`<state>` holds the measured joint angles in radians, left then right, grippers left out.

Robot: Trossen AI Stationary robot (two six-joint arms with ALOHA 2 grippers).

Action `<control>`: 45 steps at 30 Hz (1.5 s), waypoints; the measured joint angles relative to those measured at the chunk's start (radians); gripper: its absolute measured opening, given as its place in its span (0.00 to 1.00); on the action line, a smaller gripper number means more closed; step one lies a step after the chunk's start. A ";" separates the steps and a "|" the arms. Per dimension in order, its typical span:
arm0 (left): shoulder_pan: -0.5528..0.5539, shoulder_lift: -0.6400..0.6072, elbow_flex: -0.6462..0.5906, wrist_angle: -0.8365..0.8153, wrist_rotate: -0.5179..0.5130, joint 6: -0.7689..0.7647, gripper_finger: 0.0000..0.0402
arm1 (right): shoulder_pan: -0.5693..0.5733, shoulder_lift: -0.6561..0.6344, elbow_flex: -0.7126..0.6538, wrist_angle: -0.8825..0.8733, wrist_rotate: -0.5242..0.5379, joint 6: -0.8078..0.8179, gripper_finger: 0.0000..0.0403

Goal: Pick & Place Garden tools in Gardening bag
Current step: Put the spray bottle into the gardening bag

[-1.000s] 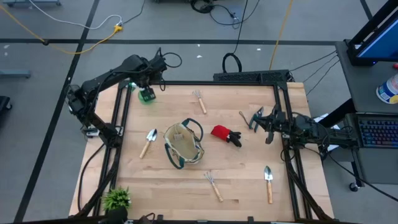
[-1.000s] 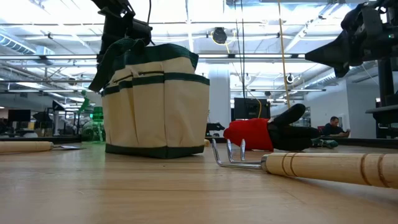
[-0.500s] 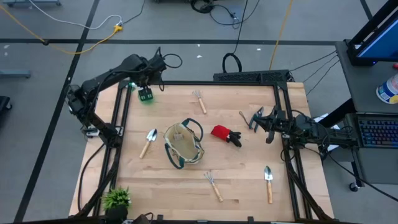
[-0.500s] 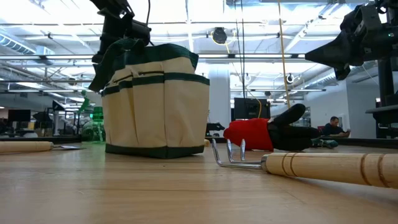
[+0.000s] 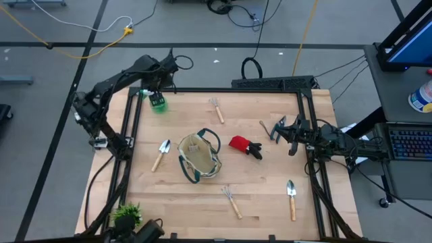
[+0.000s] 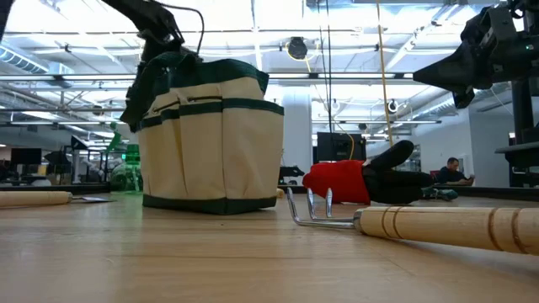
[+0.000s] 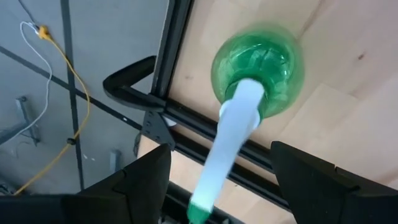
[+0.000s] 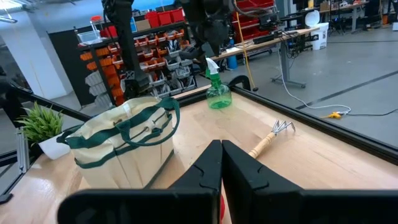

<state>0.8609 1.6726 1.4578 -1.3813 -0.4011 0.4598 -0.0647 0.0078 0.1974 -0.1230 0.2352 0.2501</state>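
Left gripper (image 7: 217,180) spread above green spray bottle (image 7: 256,70); right gripper (image 8: 221,163) pressed together.

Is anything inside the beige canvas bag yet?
From above, the beige canvas bag with green trim shows only bare lining through its open mouth; no tool is visible. Its handles and walls hide part of the bottom.

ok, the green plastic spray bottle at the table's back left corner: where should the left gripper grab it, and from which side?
Probably the narrow white neck and trigger head, from above. The green plastic spray bottle stands upright on the wooden table near the frame rail, and its round body looks wide and slippery. The left gripper hangs directly over it, fingers open either side of the head. The right gripper waits at the table's right edge, shut.
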 joint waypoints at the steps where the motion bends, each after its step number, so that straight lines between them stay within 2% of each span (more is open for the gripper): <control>1: 0.002 0.011 0.000 0.002 -0.014 0.004 0.70 | 0.000 0.000 0.000 0.000 0.000 0.000 0.00; 7: 0.013 0.062 0.000 0.004 -0.041 0.009 0.70 | 0.000 0.000 0.000 0.000 0.000 0.000 0.00; 18: 0.045 0.075 0.000 -0.020 -0.043 0.009 0.70 | 0.000 0.000 0.000 0.000 0.000 0.000 0.00; 23: 0.047 0.075 0.000 -0.019 -0.014 0.009 0.68 | 0.000 0.000 0.000 0.000 0.000 0.000 0.00; 38: 0.047 0.073 0.001 -0.007 0.010 0.032 0.24 | 0.000 0.000 0.000 0.000 0.000 0.000 0.00; 42: 0.046 0.071 0.001 -0.015 0.006 0.025 0.15 | 0.000 0.000 0.000 0.000 0.000 0.000 0.00; 45: 0.043 0.071 0.002 -0.023 0.003 0.018 0.14 | 0.000 0.000 0.000 0.000 0.000 0.000 0.00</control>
<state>0.9040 1.7439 1.4593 -1.4040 -0.3977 0.4775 -0.0650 0.0078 0.1974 -0.1229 0.2352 0.2497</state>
